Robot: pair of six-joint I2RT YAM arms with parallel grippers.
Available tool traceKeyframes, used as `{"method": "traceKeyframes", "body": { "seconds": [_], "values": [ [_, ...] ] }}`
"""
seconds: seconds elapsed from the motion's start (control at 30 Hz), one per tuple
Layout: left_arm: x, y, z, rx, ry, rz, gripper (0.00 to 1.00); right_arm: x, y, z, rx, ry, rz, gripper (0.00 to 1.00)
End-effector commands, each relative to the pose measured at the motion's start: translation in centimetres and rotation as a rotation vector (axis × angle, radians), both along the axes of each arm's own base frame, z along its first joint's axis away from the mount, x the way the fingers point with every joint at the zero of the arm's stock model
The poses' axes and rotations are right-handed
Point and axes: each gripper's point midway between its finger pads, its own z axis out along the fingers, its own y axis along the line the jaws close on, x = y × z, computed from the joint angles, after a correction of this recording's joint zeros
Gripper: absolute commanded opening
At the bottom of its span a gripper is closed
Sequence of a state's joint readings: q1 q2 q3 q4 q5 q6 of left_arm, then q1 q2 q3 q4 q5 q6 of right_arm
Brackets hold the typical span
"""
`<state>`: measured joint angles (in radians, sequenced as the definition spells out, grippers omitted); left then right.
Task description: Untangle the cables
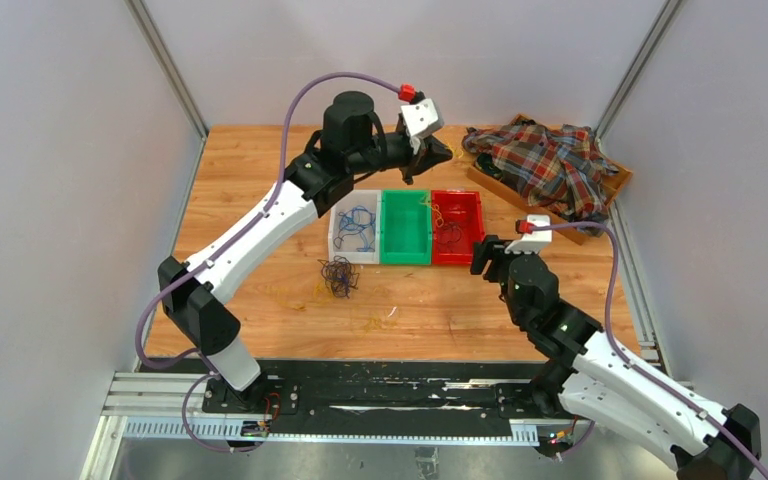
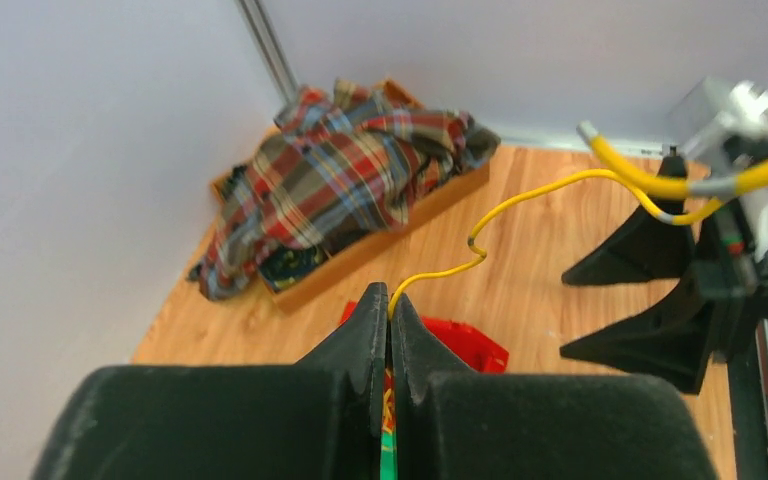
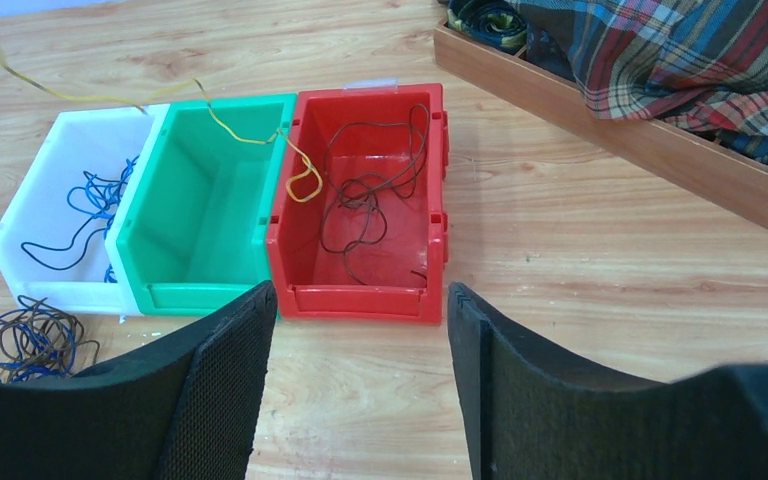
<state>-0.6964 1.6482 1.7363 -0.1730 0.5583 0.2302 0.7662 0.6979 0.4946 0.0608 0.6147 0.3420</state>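
Reaching high over the far end of the bins with the left arm, elbow bent, with the left gripper (image 2: 390,300) clamped tight on a yellow cable (image 2: 520,205) trailing down onto the rim between green bin (image 3: 210,100) and red bin (image 3: 360,95). Holding the right gripper (image 3: 360,300) well above the table beside the red bin, jaws spread wide, gripping nothing. On the table (image 1: 260,170), just in front of the white bin (image 1: 336,240): a clump of cables (image 1: 339,275).

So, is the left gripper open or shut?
Shut: the left gripper pinches a yellow wire, with no gap showing between its tips.
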Motion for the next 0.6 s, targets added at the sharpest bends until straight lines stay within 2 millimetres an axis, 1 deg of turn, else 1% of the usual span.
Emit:
{"method": "traceKeyframes", "body": {
  "seconds": [0.0,0.1,0.13,0.17,0.2,0.33,0.4,0.43,0.5,0.57],
  "values": [
    [-0.1,0.2,-1.7,0.035,0.0,0.001,0.0,-0.9,-1.2,0.2,0.011,0.022,-0.018,0.63],
    [0.1,-0.1,-3.0,0.056,0.017,-0.013,0.0,-1.6,-2.0,0.2,0.0,0.027,-0.023,0.62],
    [0.1,-0.2,-2.8,0.052,0.01,-0.017,0.0,-1.8,-2.4,0.2,-0.006,0.028,-0.031,0.62],
    [0.1,-0.3,-2.2,0.04,-0.005,-0.02,0.0,-1.9,-2.7,0.2,-0.01,0.025,-0.035,0.62],
    [0.1,-0.3,-1.2,0.021,-0.026,-0.023,0.0,-2.1,-2.9,0.2,-0.012,0.021,-0.041,0.62],
    [0.1,-0.5,4.5,-0.061,-0.121,-0.028,0.0,-2.3,-3.2,0.0,0.004,0.017,-0.045,0.62],
    [-0.1,-0.5,6.6,-0.088,-0.151,-0.033,0.0,-2.3,-2.9,-0.2,0.002,0.024,-0.035,0.62],
    [-0.1,-0.4,7.4,-0.099,-0.161,-0.032,0.0,-2.3,-2.8,-0.3,-0.004,0.03,-0.033,0.62],
    [-0.2,-0.3,8.0,-0.112,-0.163,-0.031,0.0,-2.2,-2.6,-0.6,-0.011,0.04,-0.025,0.61],
    [-0.3,-0.3,7.4,-0.107,-0.146,-0.031,0.0,-2.2,-2.4,-0.7,-0.007,0.045,-0.02,0.61]
  ]
}}
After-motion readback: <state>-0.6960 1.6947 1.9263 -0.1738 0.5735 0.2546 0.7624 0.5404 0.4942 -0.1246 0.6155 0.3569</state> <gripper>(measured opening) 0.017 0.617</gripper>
